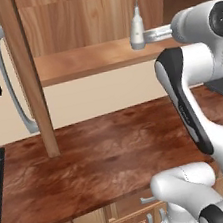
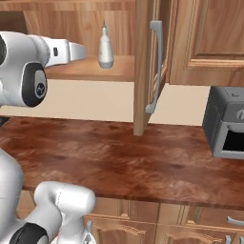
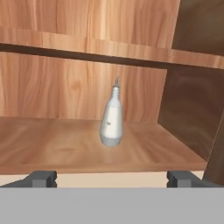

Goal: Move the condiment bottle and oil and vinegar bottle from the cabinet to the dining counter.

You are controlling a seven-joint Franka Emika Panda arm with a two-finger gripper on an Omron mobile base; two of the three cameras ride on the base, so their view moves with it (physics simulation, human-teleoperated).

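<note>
Oil and vinegar bottle (image 3: 111, 119) stands upright on the lower shelf (image 3: 65, 148) of the open cabinet (image 1: 21, 71), dead centre in the hand view, spout at 12 o'clock. Nothing touches it.

Pincer (image 3: 111, 178) is spread wide, holding nothing: fingertips (image 3: 41, 178) sit at 7 and 5 o'clock in the hand view, short of the shelf's front edge, bottle lined up between them but well beyond.

Left base view: bottle at 1 o'clock, with the hand reaching in from 3 o'clock; hand looks just beside the bottle, but the angle is poor, so I can't tell the real gap. Right base view: bottle at 12 o'clock on the shelf, arm coming from 9 o'clock, clearly apart from it.

Cabinet door (image 2: 145, 66) hangs open, grey bar handle (image 2: 155, 66) facing out. Reddish-brown tabletop (image 2: 119, 157) runs below the cabinet. Grey microwave (image 2: 226, 126) sits on it at 3 o'clock in the right base view.
</note>
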